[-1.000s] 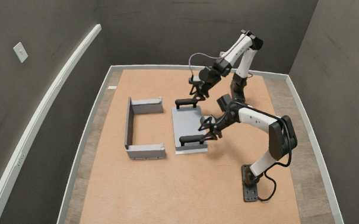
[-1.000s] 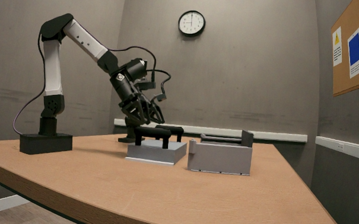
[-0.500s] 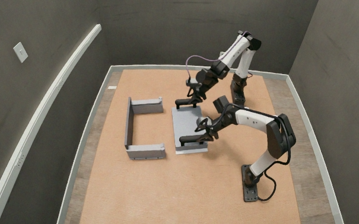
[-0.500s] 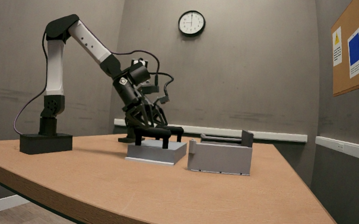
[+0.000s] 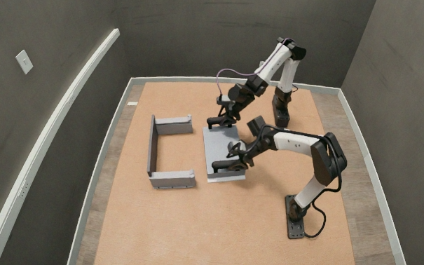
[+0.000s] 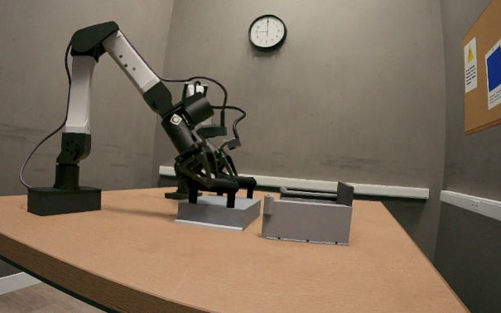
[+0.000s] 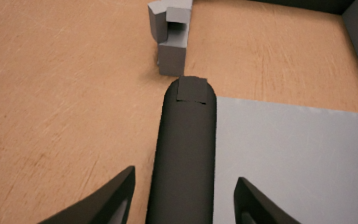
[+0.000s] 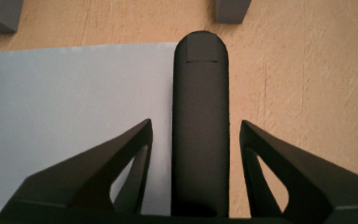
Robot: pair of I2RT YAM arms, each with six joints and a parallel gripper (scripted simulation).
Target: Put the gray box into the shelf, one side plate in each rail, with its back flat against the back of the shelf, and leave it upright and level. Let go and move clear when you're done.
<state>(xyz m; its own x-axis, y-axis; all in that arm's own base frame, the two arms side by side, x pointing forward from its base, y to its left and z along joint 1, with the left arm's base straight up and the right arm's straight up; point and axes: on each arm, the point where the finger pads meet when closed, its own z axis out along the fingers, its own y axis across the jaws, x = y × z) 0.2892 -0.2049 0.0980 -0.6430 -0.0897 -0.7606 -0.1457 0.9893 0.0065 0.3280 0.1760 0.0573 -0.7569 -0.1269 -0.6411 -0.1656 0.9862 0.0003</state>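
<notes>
Top view, stock list. Gray box (image 5: pixel 219 147) (image 6: pixel 209 215) (image 7: pixel 300 150) (image 8: pixel 80 125), one: on the tabletop, mid-frame, outside the shelf (image 5: pixel 174 180) (image 6: pixel 307 219) (image 7: pixel 172 57) (image 8: pixel 231 10), which stands to its left, mouth towards it.

Left gripper (image 5: pixel 239 164) (image 7: pixel 186 174): fingers parted, astride the lower handle (image 5: pixel 223 165) (image 7: pixel 185 165), gripping nothing. Right gripper (image 5: pixel 230 120) (image 8: pixel 195 121): likewise parted, about the upper handle (image 5: pixel 216 120) (image 8: pixel 200 125).

Faults foreseeable: closing off-centre may nudge or twist the box; unequal lift would tilt it and jam the side plates in the rails; slight yaw could catch a plate on a rail's front end, shoving the shelf. Stopping early would leave the back standing off.

Surroundings: wall clock (image 6: pixel 267 32), upper centre of the exterior view; noticeboard (image 6: pixel 479 120), upper right; neither obstructs. In the way: only the shelf's front ends, apparently, and each arm's nearness to the other.
</notes>
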